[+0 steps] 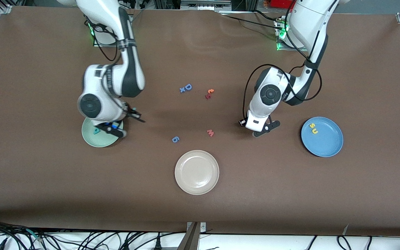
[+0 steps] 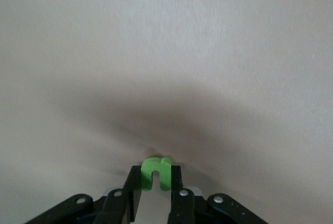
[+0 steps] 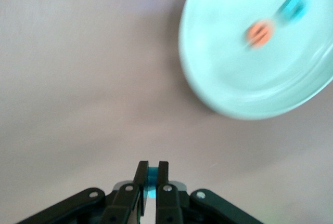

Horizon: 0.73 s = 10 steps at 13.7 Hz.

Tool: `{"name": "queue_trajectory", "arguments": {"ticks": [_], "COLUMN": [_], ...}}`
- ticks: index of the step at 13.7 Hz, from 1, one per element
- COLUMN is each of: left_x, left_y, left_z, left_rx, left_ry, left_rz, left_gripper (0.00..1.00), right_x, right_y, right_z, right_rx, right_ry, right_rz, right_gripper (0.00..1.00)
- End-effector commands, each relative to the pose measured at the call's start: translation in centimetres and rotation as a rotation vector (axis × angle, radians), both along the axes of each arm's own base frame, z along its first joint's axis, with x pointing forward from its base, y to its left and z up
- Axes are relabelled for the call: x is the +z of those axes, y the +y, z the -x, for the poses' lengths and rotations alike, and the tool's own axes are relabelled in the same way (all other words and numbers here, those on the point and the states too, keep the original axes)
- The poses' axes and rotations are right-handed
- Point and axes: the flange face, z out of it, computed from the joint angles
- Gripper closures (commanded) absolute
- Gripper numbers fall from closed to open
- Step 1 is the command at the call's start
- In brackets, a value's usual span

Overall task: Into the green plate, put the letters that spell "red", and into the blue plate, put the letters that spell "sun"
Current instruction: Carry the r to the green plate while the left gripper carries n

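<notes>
My right gripper (image 3: 150, 182) hangs beside the green plate (image 3: 218, 86), pinching a teal letter (image 3: 152, 180); my left gripper (image 2: 156, 182) clamps the green "n" (image 2: 156, 173) over bare table near the blue plate (image 1: 330, 146).

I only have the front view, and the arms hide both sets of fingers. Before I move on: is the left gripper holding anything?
Observer: Yes. The left wrist view shows the left gripper shut on a green letter n.
Operator: And the right one?
Observer: The right gripper is shut on a small teal piece; the fingers hide its shape.
Operator: What's in the green plate under that arm?
Observer: An orange letter lies in the green plate beside a teal letter.
</notes>
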Motion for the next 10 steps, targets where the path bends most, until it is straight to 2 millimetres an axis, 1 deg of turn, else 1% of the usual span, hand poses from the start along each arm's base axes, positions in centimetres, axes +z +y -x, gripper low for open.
{"name": "queue_trajectory", "arguments": {"ticks": [1,2,3,4,6,7,8,9,10], "left_x": [1.7,2.1,2.7,3.1,4.1,4.3,4.5,4.7,4.8], "left_y": [3.5,5.2,7.0,9.2,12.4,13.9,15.1,16.0,17.1], "left_z": [-2.2,-2.9,-3.6,-4.4,-5.5,-5.9,-6.1,-6.1,-6.3], "left_rx": [-0.122,-0.160,-0.201,-0.238,-0.339,-0.369,-0.382,-0.403,-0.423], "left_ry": [0.004,0.005,0.009,0.018,0.034,0.041,0.057,0.067,0.069], "left_rz": [-0.004,0.001,0.006,0.012,0.025,0.031,0.035,0.039,0.034], "left_gripper": [0.85,0.85,0.85,0.85,0.85,0.85,0.84,0.83,0.79], "right_x": [0.4,-0.1,-1.0,-1.9,-4.1,-5.3,-6.3,-7.0,-7.1], "right_y": [-5.8,-7.8,-8.6,-9.0,-7.4,-6.9,-6.6,-6.7,-6.9], "right_z": [-1.4,-1.9,-2.2,-2.2,-1.9,-1.9,-1.9,-2.0,-2.1], "right_rx": [0.100,0.121,0.149,0.165,0.181,0.182,0.190,0.191,0.190], "right_ry": [0.003,0.004,-0.001,-0.001,0.007,0.003,-0.002,-0.004,-0.005], "right_rz": [0.006,0.026,0.035,0.039,0.012,-0.004,-0.009,-0.010,-0.010], "right_gripper": [1.00,1.00,1.00,1.00,1.00,1.00,1.00,1.00,1.00]}}
